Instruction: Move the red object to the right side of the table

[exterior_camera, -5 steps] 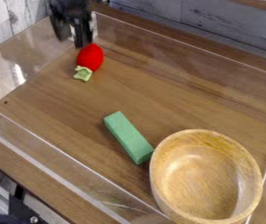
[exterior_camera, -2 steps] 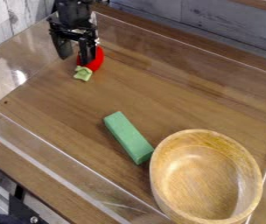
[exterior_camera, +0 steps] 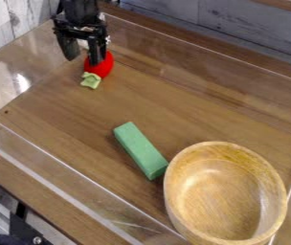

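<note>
Looking through the one camera, I saw the red object (exterior_camera: 100, 65) near the far left part of the picture, its leafy end pointing toward the near side and its long axis running roughly from there away to the far edge. The pincer (exterior_camera: 84, 54), its jaws spread wide, was over the toy's far left flank and partly hid it, though whether they touched I couldn't tell. Around them ran the brown surface (exterior_camera: 174, 86), with bare wood on the toy's right, while the green block (exterior_camera: 141, 150) and wooden bowl (exterior_camera: 225, 193) sat well apart, nearer the camera.
</note>
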`<state>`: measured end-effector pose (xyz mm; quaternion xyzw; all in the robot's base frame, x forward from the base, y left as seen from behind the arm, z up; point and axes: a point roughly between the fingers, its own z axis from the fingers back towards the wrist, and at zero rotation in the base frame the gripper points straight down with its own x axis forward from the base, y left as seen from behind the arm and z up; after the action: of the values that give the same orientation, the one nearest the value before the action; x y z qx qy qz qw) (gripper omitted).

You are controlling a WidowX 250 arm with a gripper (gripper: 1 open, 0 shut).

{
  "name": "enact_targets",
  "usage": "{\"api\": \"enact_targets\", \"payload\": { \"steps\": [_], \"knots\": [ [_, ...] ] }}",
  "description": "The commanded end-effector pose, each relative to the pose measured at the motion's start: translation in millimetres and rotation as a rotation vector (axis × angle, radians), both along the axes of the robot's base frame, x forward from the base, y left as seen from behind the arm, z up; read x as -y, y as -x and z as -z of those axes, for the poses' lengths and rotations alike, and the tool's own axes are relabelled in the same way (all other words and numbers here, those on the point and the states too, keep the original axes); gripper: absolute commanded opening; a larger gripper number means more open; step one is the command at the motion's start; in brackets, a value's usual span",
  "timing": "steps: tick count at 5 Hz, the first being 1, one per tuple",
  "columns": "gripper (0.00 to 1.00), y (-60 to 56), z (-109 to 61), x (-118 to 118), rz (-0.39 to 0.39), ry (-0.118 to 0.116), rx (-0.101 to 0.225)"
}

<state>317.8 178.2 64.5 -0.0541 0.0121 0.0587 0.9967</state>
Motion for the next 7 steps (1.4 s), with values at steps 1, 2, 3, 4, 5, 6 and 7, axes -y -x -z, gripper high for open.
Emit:
{"api": "enact_targets", "payload": {
  "steps": [1, 2, 3, 4, 5, 6, 7],
  "knots": [
    [1.0, -8.1, -20.2, -5, 0.015, -0.036, 0.076],
    [1.0, -23.2, -8.9, 11, 0.059, -0.03, 0.066],
    [1.0, -38.3, 3.2, 29, 0.105, -0.024, 0.054],
    [1.0, -37.0, 5.0, 36, 0.112, -0.021, 0.044],
    [0.0, -35.0, 2.3, 41, 0.115, -0.021, 0.036],
    [0.0, -35.9, 1.7, 43, 0.164, -0.016, 0.038],
    [0.0, -37.4, -9.4, 53, 0.209, 0.002, 0.047]
  ]
}}
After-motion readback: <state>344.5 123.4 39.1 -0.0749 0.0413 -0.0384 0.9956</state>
